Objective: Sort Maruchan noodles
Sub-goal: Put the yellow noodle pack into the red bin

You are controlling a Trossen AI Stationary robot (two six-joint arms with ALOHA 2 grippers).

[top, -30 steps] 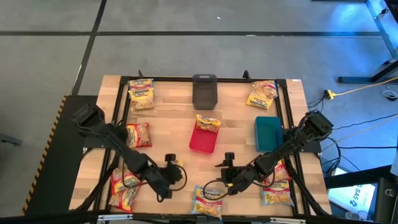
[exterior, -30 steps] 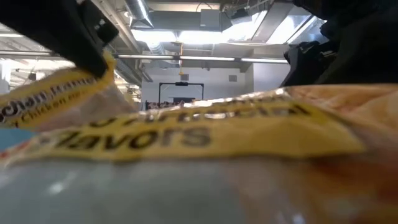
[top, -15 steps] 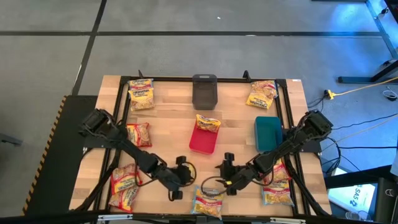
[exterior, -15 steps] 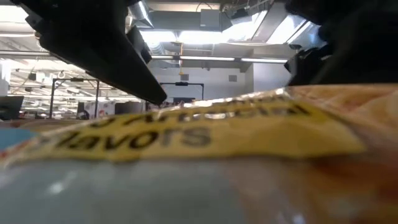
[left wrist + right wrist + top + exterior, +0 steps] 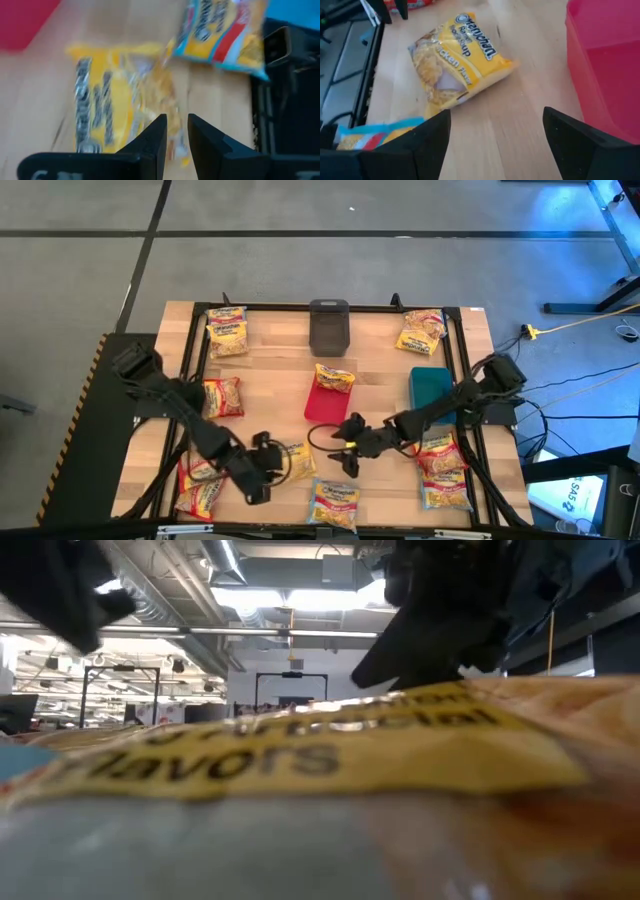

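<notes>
Nearest the front edge of the table (image 5: 270, 395), we see a ramen packet (image 5: 336, 503) lying flat, its label with a bluish band; in the low view this packet (image 5: 300, 800) fills the picture and we can read "Flavors" on its yellow strip, with a line above it that may say "Artificial".

A little farther in lies a yellow packet (image 5: 294, 459), free on the wood just ahead of the left gripper (image 5: 268, 462). In the left wrist view its two fingers (image 5: 150, 142) stand close together with only a narrow gap, holding nothing, and the yellow packet (image 5: 120, 105) lies beyond them, its print too blurred for us to read.

The right gripper (image 5: 348, 450) hovers just beyond, in front of the red bin (image 5: 322, 408). In the right wrist view its fingers (image 5: 427, 135) are spread wide and empty, and the yellow packet (image 5: 457, 62) shows "Maruchan", "Ramen Noodle Soup" and "Chicken Flavor".

At the left front corner lie two packets with red markings (image 5: 200, 485); at the right front, two more (image 5: 442, 470).

Farther back, one packet (image 5: 334, 378) rests on the far end of the red bin, and another (image 5: 222, 396) lies to the left. A teal bin (image 5: 430, 392) stands to the right.

At the far edge sit a grey bin (image 5: 329, 326), two packets at the left corner (image 5: 228, 331) and two at the right (image 5: 420, 332).
</notes>
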